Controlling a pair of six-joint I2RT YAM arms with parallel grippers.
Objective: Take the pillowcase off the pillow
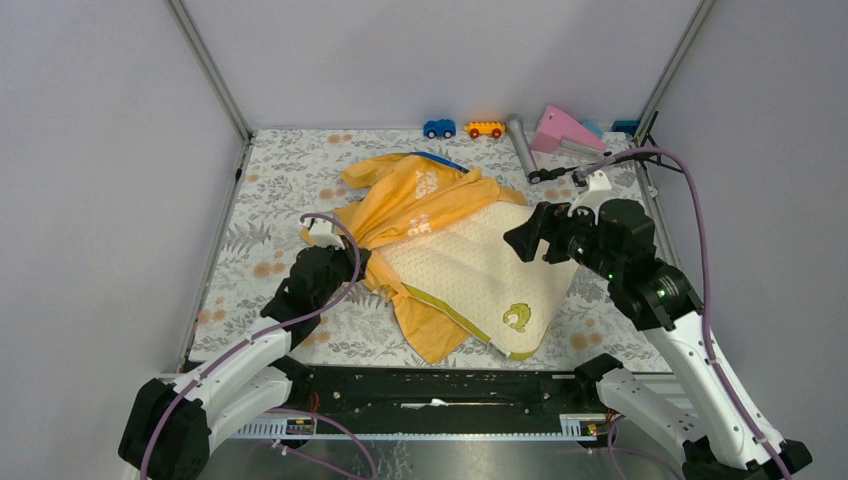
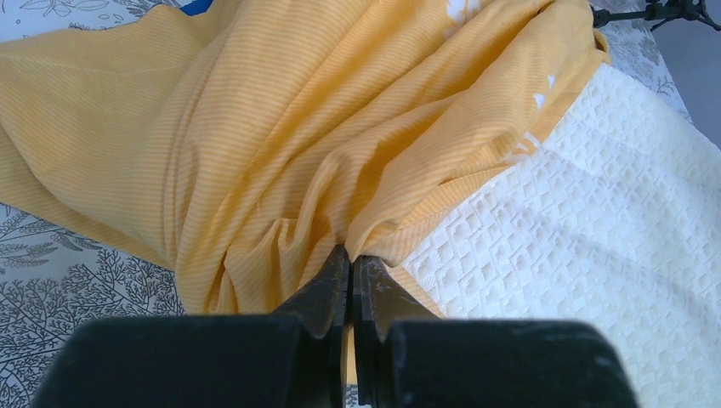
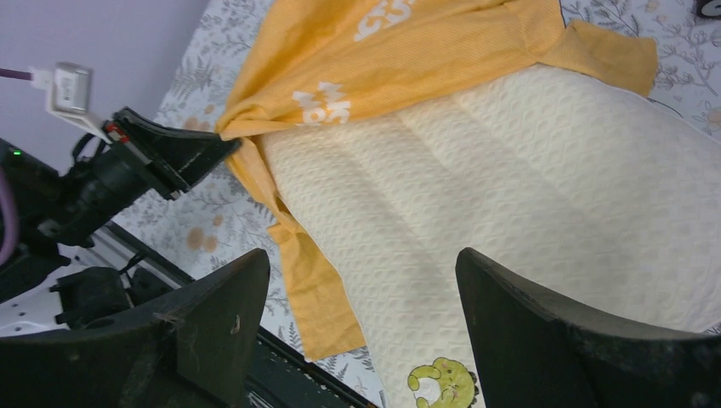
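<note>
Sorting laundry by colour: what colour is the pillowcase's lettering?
White lettering on the orange-yellow pillowcase; the right wrist view shows it best.

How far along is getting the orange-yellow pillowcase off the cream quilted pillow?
Done: most of the cream quilted pillow lies bare. In hand: the left gripper is shut on a bunch of the orange-yellow fabric pillowcase; the right gripper hovers open above. Left: cloth drapes the pillow's far end and left edge.
</note>
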